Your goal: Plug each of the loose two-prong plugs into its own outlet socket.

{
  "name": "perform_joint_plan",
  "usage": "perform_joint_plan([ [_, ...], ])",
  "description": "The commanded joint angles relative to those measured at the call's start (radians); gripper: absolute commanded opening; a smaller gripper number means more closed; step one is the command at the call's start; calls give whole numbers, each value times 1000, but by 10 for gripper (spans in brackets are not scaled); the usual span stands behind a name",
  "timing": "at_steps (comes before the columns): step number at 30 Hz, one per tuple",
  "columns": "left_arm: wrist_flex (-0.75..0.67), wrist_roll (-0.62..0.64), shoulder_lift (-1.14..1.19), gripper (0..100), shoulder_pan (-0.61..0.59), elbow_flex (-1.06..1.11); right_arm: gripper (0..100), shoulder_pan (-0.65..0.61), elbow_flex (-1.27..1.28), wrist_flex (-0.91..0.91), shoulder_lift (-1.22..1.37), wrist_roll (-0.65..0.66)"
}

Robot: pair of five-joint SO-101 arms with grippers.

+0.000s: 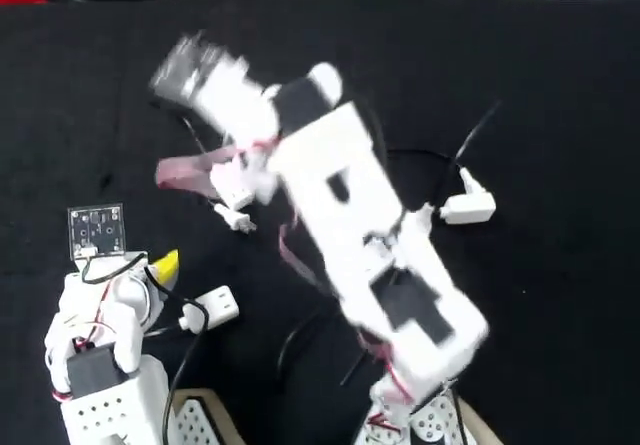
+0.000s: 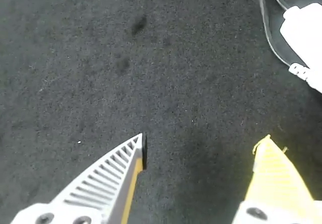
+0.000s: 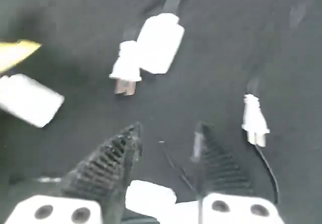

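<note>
Left arm (image 1: 100,340) sits folded at the desk's near left corner, left gripper (image 2: 201,151) spread and empty. Right arm (image 1: 370,245) stretches over mid-desk, right gripper (image 3: 167,133) spread and empty.

Black table (image 1: 560,85) bears loose white plugs (image 3: 254,119) and white outlet sockets (image 1: 215,308)

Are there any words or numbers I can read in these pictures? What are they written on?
None: no word, number or sign can be read.
On the small black square card with a white edge: only pale dots, too blurred to read as anything.
On the white plastic two-prong plug: no print visible.
On the white boxy outlet socket: no print visible.
</note>
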Motion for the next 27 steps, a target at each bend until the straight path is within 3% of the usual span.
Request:
perform_joint_plan([
  [1,-21,-6,-8,342,-2,-13,188,-44,512,-334,-205,26],
  [4,-21,-5,-8,342,-36,-15,256,-37,719,-592,-191,26],
  [9,-21,23,-8,342,-50,-27,232,-28,757,-835,-41,20],
  [12,-21,25,-8,342,-50,-27,233,-18,650,-833,99,-25],
  [18,-21,25,-8,342,-50,-27,233,-23,398,-623,246,-63],
  [27,-21,25,-8,342,-48,-25,230,-17,245,-628,397,-98],
])
